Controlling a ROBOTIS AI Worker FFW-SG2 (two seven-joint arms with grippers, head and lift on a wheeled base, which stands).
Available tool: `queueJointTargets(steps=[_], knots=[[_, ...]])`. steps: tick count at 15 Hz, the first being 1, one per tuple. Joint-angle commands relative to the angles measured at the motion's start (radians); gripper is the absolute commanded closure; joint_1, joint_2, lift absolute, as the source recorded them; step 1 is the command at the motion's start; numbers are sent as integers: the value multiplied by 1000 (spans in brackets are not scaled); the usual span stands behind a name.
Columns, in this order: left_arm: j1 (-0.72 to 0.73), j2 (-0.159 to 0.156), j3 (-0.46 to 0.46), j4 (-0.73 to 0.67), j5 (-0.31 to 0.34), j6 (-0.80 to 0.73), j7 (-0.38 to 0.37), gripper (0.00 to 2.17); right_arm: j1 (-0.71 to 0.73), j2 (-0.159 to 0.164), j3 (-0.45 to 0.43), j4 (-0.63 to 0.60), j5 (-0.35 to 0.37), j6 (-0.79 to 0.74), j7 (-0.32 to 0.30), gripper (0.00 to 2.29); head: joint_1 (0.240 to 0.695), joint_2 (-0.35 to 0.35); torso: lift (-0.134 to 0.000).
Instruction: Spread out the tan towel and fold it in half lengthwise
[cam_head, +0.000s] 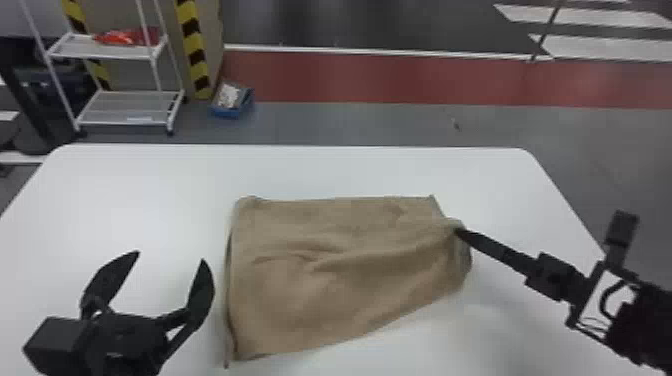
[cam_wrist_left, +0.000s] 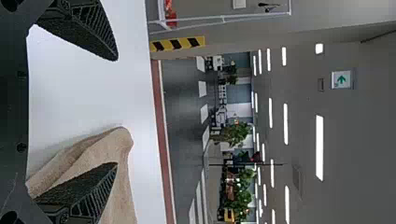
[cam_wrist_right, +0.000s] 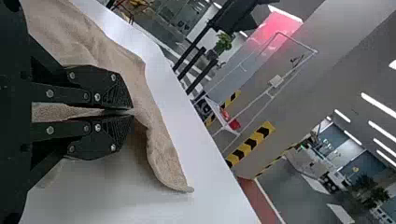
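Head cam: I look forward and down over the table (cam_head: 125, 190), onto the floor (cam_head: 350, 122) beyond. Left wrist cam: on its side, close behind my left gripper (cam_head: 170, 255), facing forward past the tabletop. Right wrist cam: close behind my right gripper (cam_head: 456, 231), facing forward-left, tilted. All three share table, towel (cam_head: 320, 225), rack (cam_head: 127, 107).

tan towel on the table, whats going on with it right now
A robot is working on the towel, which lies mostly spread on the white table. Its right gripper is pinching the cloth at the towel's right end, and creases run inward from there. The left gripper is open, off to the left of the towel and holding nothing.
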Motion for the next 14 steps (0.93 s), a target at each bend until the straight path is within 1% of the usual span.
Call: queueJointTargets(steps=[1, 2, 3, 4, 5, 6, 7, 8, 9, 10, 11, 12, 13, 14], knots=[[1, -3, -2, -1, -2, 0, 0, 80, -48, 5, 63, 58, 42, -16, -76, 1028, 695, -77, -125], [3, -3, -1, -1, -2, 0, 0, 80, -53, 5, 110, 59, 124, -46, -144, 1028, 695, -71, -125], [4, -3, -1, -1, -2, 0, 0, 80, -53, 7, 150, 59, 192, -65, -193, 1025, 695, -64, -125], [4, -3, 1, -1, 0, 0, 0, 80, -53, 10, 181, 61, 232, -92, -225, 1015, 695, -64, -125], [4, -3, 1, 0, 0, 0, 0, 80, -53, 14, 193, 65, 249, -129, -248, 1015, 695, -63, -125], [3, -3, 1, 0, 0, 0, 0, 80, -53, 14, 202, 65, 273, -129, -257, 988, 695, -62, -125], [3, -3, 1, 0, 0, 0, 0, 80, -48, 14, 207, 59, 310, -129, -268, 593, 695, -59, -125], [1, -3, 1, 2, 0, 0, 0, 80, -37, 14, 207, 45, 342, -141, -274, 356, 695, -58, -125], [1, -3, 1, 2, 0, 0, 0, 80, -30, 13, 196, 33, 361, -154, -277, 356, 695, -62, -125], [1, -3, 1, 2, 2, 0, 0, 80, -25, 7, 179, 24, 364, -157, -277, 383, 695, -69, -125], [-1, -3, 3, 2, 0, 0, -1, 80, -22, 5, 146, 10, 362, -157, -277, 343, 695, -76, -125], [-1, -3, 3, -6, 0, 0, -6, 80, -11, 5, 115, -7, 351, -160, -276, 184, 695, -87, -125], [3, -3, 3, -17, -3, 6, -14, 76, 2, 5, 81, -30, 327, -172, -276, 56, 695, -113, -125], [4, -3, 3, -26, -3, 15, -32, 76, 15, 5, 61, -48, 319, -206, -271, 53, 695, -126, -125]])
